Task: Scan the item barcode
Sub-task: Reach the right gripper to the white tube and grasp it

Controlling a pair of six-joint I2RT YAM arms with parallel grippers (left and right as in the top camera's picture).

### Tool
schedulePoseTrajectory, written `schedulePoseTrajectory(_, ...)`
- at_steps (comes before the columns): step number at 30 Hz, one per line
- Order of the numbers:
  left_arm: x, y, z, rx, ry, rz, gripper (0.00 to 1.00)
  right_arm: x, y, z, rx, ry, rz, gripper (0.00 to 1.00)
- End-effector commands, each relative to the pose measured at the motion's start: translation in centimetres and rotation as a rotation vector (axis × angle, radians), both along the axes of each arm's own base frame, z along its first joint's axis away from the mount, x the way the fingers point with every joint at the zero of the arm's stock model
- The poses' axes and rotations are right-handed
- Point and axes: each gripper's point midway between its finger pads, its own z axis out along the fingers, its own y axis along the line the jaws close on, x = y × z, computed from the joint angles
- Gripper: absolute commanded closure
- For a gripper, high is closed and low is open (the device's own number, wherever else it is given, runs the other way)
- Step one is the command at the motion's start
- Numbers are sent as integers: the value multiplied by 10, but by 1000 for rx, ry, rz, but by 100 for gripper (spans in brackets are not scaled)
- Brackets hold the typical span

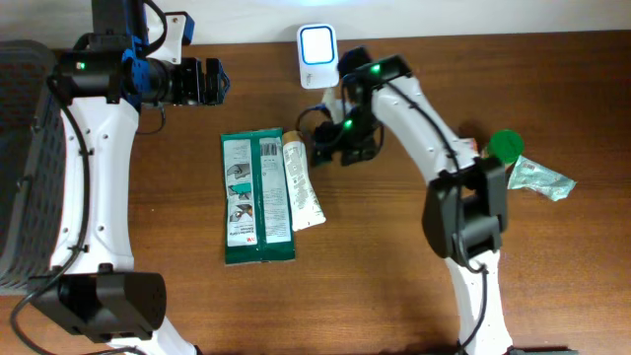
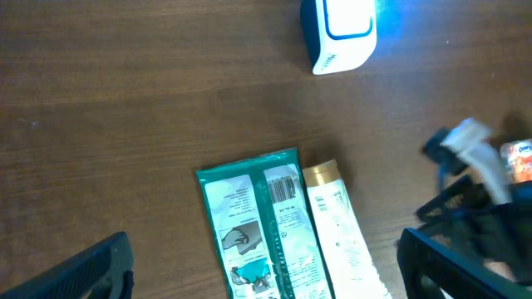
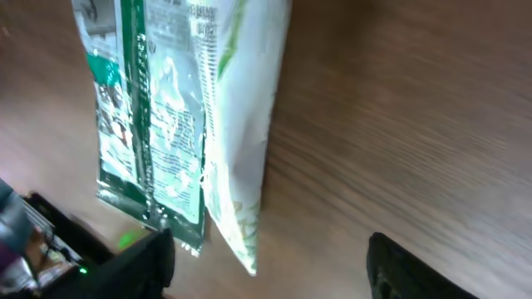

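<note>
A white scanner (image 1: 315,44) with a blue-lit face stands at the table's far edge, also in the left wrist view (image 2: 341,33). Below it a flat green packet (image 1: 256,197) lies face up, and a barcode (image 2: 285,189) shows on it. A white tube (image 1: 303,185) with a gold cap lies along its right side, touching it. My right gripper (image 1: 320,146) hovers open just right of the tube's cap end. In its wrist view the tube (image 3: 241,124) ends just short of the open gripper (image 3: 266,274), apart from both fingers. My left gripper (image 1: 202,81) is open, up and left of the packet.
A green round-lidded thing (image 1: 505,146) and a crumpled pale-green wrapper (image 1: 540,177) lie at the right, behind my right arm. A dark mesh basket (image 1: 20,168) stands along the left edge. Bare wood lies below the packet.
</note>
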Motion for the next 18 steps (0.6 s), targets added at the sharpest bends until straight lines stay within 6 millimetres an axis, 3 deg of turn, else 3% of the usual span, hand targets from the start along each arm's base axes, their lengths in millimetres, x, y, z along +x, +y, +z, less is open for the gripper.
schedulePoseTrajectory(1, -1, -1, 4, -12, -5, 4, 1, -13, 23, -11, 22, 12, 49, 31)
schedulePoseTrajectory(4, -1, -1, 4, -12, -5, 4, 1, -31, 32, -28, 8, 40, 87, 25)
schedulePoseTrajectory(7, -1, -1, 4, -12, -5, 4, 1, -36, 32, -36, -17, 41, 100, 23)
schedulePoseTrajectory(9, -1, -1, 4, -12, -5, 4, 1, -36, 25, -28, -53, 20, 101, 21)
schedulePoseTrajectory(14, -1, -1, 4, -12, -5, 4, 1, -34, 20, 19, -44, -94, 121, 21)
schedulePoseTrajectory(15, -1, -1, 4, -12, -5, 4, 1, -36, 19, 22, -43, -95, 128, 21)
schedulePoseTrajectory(18, -1, -1, 4, -12, -5, 4, 1, -48, 21, 4, -53, -61, 151, 29)
